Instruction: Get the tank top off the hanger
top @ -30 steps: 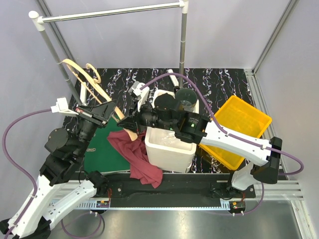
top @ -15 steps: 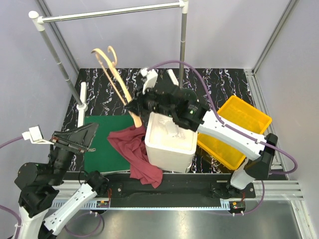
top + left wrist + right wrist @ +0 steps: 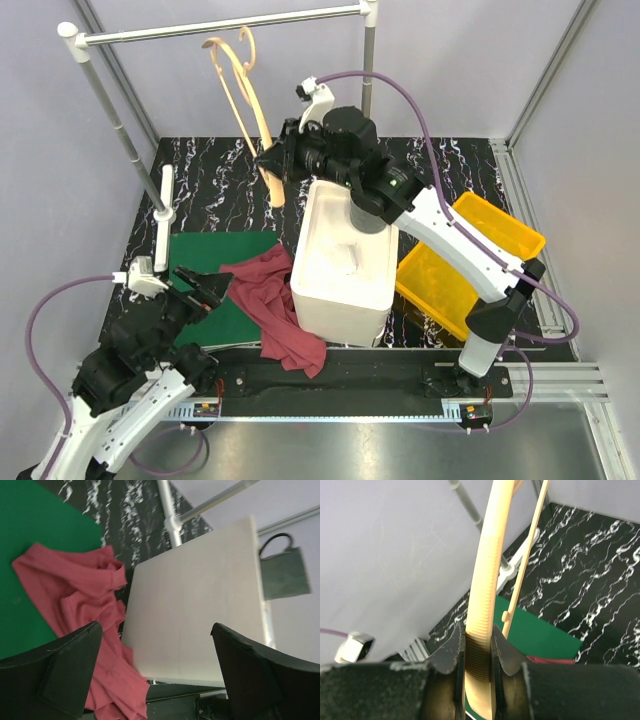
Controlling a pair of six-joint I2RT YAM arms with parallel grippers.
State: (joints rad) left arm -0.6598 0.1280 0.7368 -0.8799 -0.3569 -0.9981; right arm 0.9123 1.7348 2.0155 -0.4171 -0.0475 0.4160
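The maroon tank top (image 3: pixel 276 316) lies crumpled on the green mat and the table's front edge, against the white bin, free of the hanger. It also shows in the left wrist view as the tank top (image 3: pixel 85 605). The tan wooden hanger (image 3: pixel 243 98) is raised high, its hook close under the rail. My right gripper (image 3: pixel 277 172) is shut on one end of its arm; the right wrist view shows the ribbed hanger (image 3: pixel 492 555) pinched in the gripper (image 3: pixel 479 640). My left gripper (image 3: pixel 205 290) stands open and holds nothing, just left of the tank top; its wrist view shows the gripper (image 3: pixel 155 628) wide apart.
A white bin (image 3: pixel 340 265) stands mid-table, with a yellow tray (image 3: pixel 480 250) to its right. The green mat (image 3: pixel 215 260) lies at the left. A grey rail (image 3: pixel 220 25) on two posts spans the back, one post (image 3: pixel 369 70) behind the right arm.
My left gripper has opened and its arm has drawn back to the near left. My right arm has carried the hanger up and back toward the rail. The tank top has stayed put.
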